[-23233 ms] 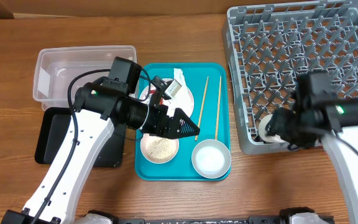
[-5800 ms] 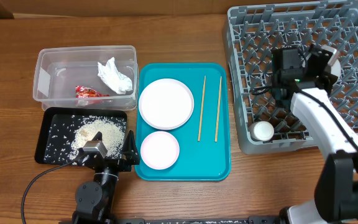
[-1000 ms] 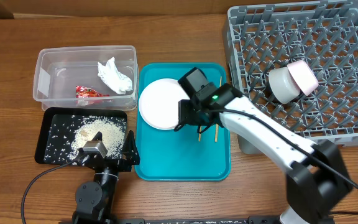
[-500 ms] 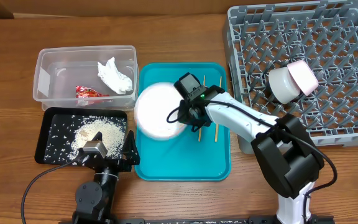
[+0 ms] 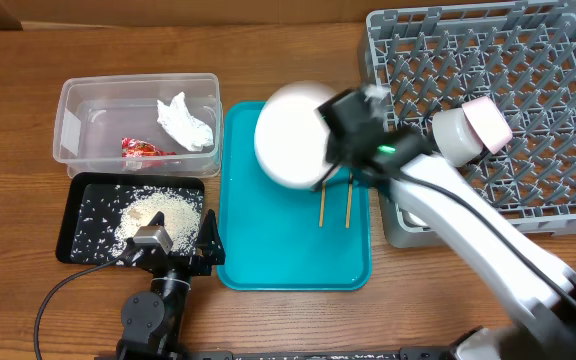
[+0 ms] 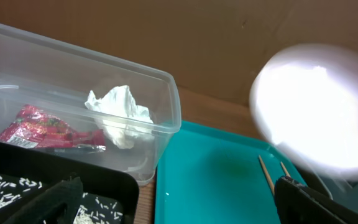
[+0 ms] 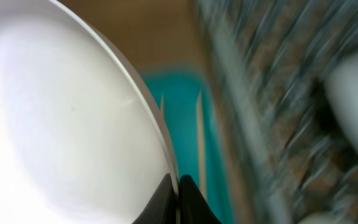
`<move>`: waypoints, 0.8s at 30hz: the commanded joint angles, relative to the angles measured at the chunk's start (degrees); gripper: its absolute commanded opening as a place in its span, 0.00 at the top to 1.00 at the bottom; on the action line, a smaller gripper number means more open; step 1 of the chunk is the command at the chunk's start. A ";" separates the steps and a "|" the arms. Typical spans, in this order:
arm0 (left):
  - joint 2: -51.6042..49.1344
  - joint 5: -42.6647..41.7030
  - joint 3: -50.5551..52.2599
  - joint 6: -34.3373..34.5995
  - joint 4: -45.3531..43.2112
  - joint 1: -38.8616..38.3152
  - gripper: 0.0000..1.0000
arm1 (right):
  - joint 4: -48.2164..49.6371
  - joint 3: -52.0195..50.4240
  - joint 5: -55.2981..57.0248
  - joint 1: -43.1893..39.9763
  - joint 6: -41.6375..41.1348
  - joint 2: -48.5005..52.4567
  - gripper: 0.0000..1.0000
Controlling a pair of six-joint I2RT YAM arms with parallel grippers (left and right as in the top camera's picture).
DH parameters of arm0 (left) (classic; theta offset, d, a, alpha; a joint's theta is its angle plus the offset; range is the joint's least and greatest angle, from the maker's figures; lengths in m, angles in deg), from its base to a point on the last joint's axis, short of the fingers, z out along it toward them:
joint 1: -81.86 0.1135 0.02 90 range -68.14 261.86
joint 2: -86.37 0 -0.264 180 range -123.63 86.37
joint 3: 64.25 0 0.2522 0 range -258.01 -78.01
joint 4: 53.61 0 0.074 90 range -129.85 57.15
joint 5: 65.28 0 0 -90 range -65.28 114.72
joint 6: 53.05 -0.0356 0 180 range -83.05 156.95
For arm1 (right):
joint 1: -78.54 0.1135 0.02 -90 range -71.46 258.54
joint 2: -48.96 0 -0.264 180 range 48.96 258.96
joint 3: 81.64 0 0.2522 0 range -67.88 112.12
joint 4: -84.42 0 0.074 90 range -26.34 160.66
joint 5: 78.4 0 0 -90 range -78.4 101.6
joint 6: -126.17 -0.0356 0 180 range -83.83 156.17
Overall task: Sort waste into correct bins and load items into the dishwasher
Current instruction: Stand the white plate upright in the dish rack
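Plate (image 5: 290, 145) motion-blurred above teal tray (image 5: 288, 250), rim pinched in right hand (image 7: 178, 185), left hand (image 6: 182, 200) spread, empty

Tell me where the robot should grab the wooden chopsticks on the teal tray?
Probably from straight above, pinching one of the chopsticks across its thin shaft, on the near half that shows. They lie flat and side by side on the teal tray, so no side approach gets under them. Their far ends are hidden by the plate in the right gripper.
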 commanded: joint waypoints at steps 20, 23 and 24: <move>0.59 -0.48 0.48 0.37 -0.24 0.59 0.00 | 29.55 1.95 34.93 -21.51 37.33 10.05 0.96; 0.59 -0.48 0.48 0.37 -0.24 0.59 0.00 | 36.20 1.95 40.46 -21.84 42.62 14.12 0.96; 0.59 -0.48 0.48 0.37 -0.24 0.59 0.00 | 37.73 1.95 40.72 -21.88 44.15 14.99 0.96</move>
